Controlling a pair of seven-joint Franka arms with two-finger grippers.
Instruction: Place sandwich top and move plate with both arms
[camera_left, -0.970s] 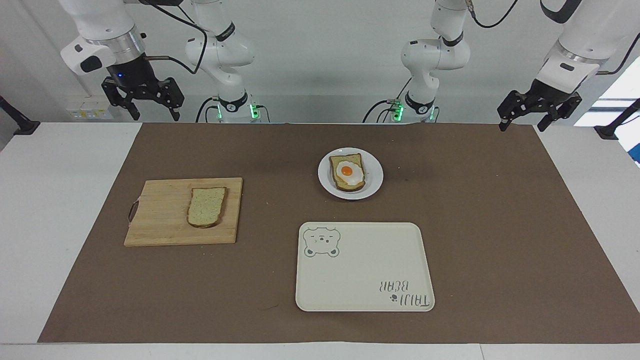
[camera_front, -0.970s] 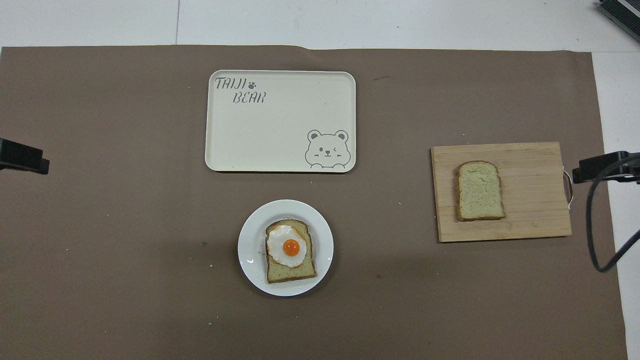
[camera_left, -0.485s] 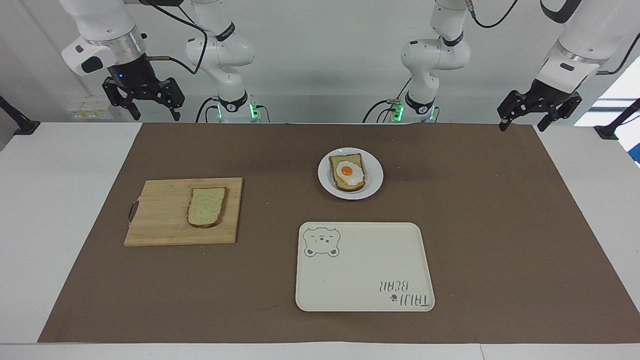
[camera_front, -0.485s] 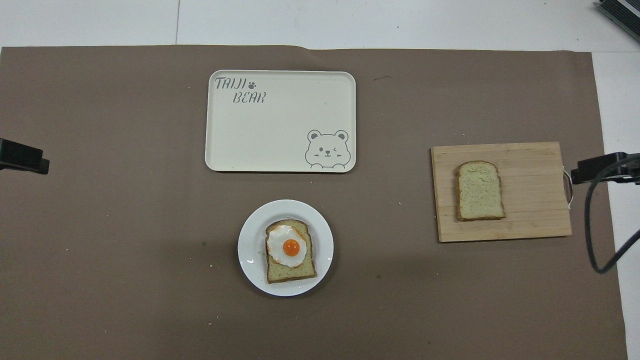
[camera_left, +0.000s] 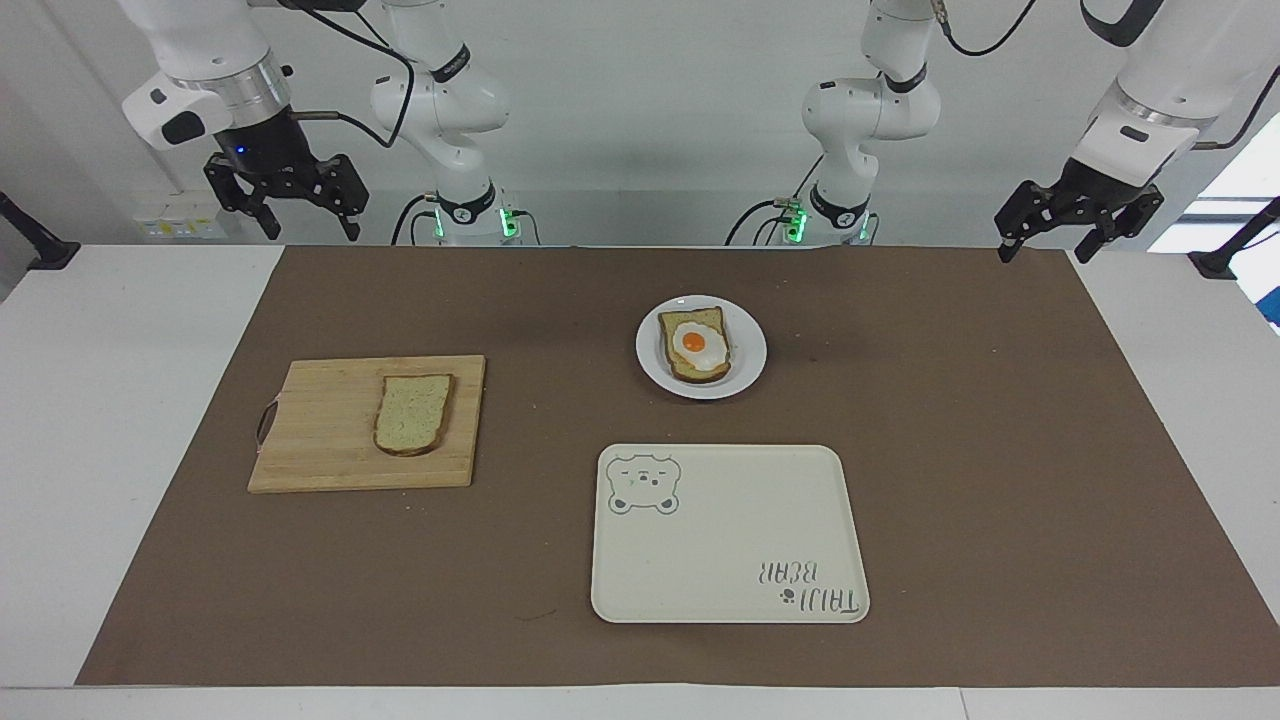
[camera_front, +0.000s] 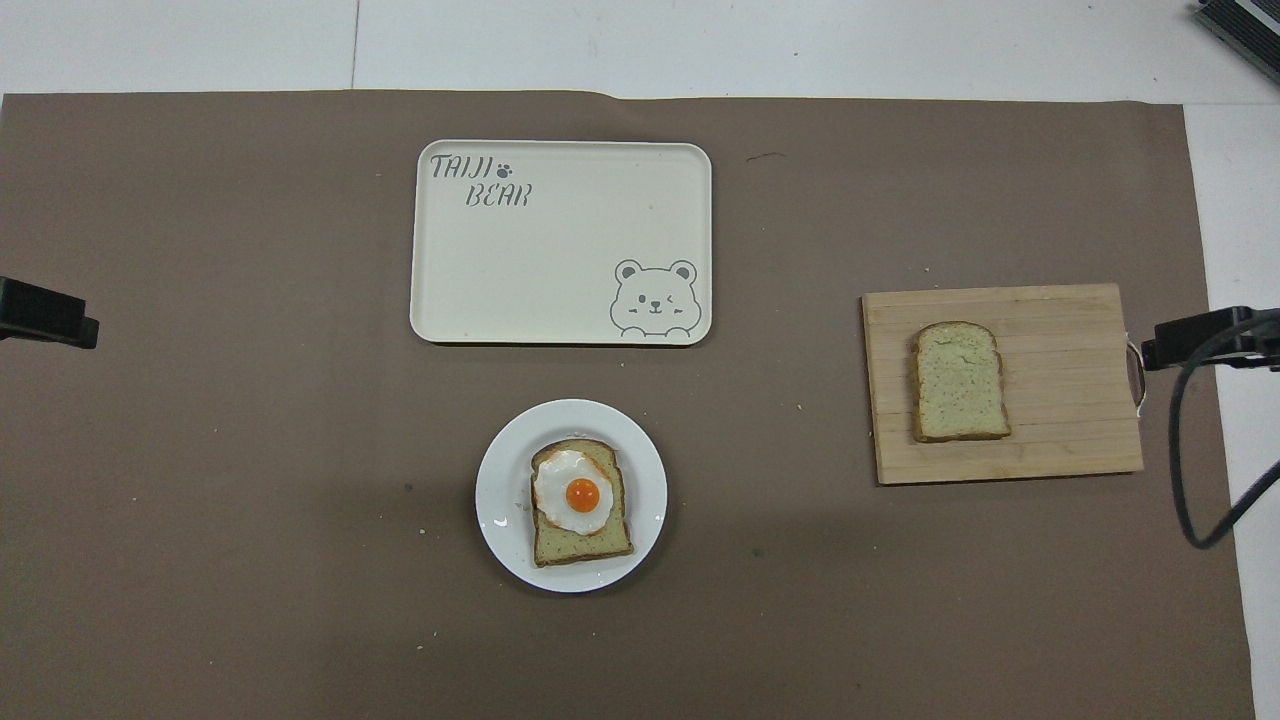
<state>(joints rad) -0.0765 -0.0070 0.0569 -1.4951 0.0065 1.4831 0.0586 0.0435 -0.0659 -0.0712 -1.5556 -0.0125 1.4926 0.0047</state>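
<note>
The sandwich top, a plain bread slice, lies on a wooden cutting board toward the right arm's end of the table; it also shows in the overhead view. The white plate holds a toast slice with a fried egg. My right gripper hangs open and empty, raised over the table edge near the robots. My left gripper hangs open and empty, raised over the mat's corner at the left arm's end. Only their tips show in the overhead view: left gripper, right gripper.
A cream rectangular tray with a bear drawing lies farther from the robots than the plate. A brown mat covers most of the white table. The cutting board has a handle loop at its outer end.
My right gripper has shifted very slightly. Nothing else has moved.
</note>
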